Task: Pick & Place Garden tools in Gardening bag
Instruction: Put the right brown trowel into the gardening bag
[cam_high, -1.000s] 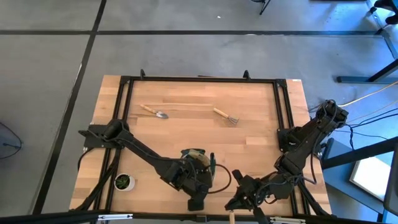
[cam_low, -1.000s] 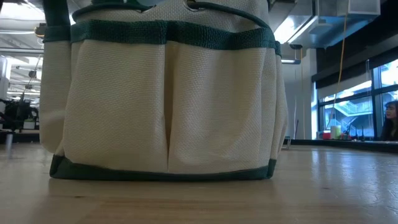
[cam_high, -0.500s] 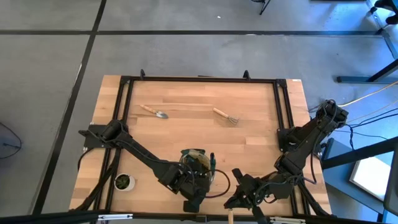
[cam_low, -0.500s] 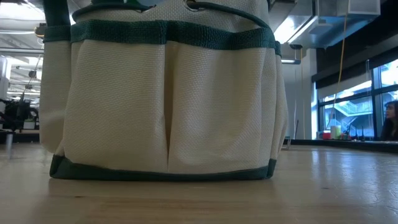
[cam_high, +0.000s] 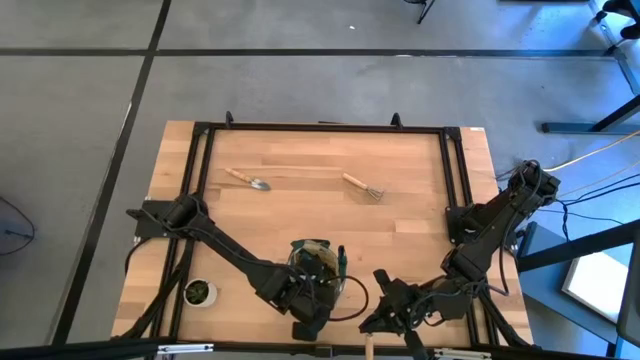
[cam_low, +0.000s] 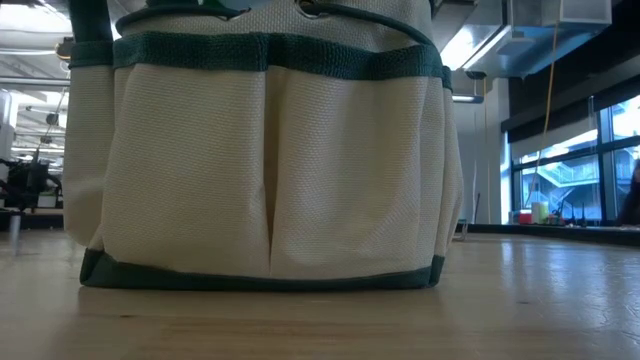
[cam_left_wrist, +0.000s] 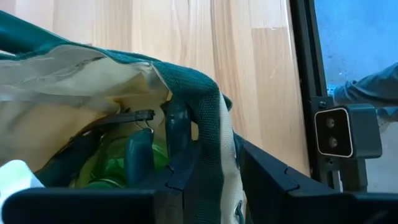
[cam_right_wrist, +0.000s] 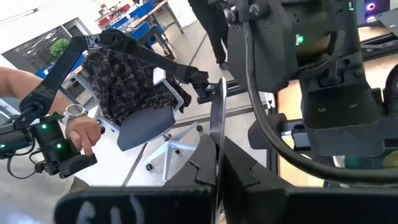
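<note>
The gardening bag (cam_high: 315, 262) stands upright on its base near the table's near edge and fills the low view (cam_low: 270, 170). Inside it show a green spray bottle (cam_left_wrist: 115, 174) and a dark tool handle (cam_left_wrist: 127, 116). My left gripper (cam_high: 308, 318) is over the bag's near rim, shut on it (cam_left_wrist: 221, 186). My right gripper (cam_high: 375, 322), right of the bag at the near edge, is shut on a wooden-handled metal tool (cam_high: 370, 346). A trowel (cam_high: 248, 180) and a fork (cam_high: 362, 186) lie flat toward the far edge. My left gripper has the bag's green-trimmed top rim (cam_left_wrist: 214, 143) on its near side, one finger inside the bag and one finger (cam_left_wrist: 267, 174) outside. It slants down from the left side. The bag stays standing on the table. My right gripper pinches the tool's thin metal part (cam_right_wrist: 217, 124), seen edge-on between its two fingers. The fingers are nearly level and point toward the table's left. The wooden handle end (cam_high: 370, 346) sticks out toward the near edge, and the tool is clear of the table.
A small potted plant (cam_high: 199, 292) stands at the near left by the left arm's frame rail. A black frame (cam_high: 320, 128) runs round the tabletop. Bare wood lies between the bag and the two far tools. A person's hand (cam_right_wrist: 81, 134) shows in the room beyond.
My left gripper has edged a little toward the table's left along the bag's near rim, and its wrist has rolled slightly. The bag has stayed where it was.
</note>
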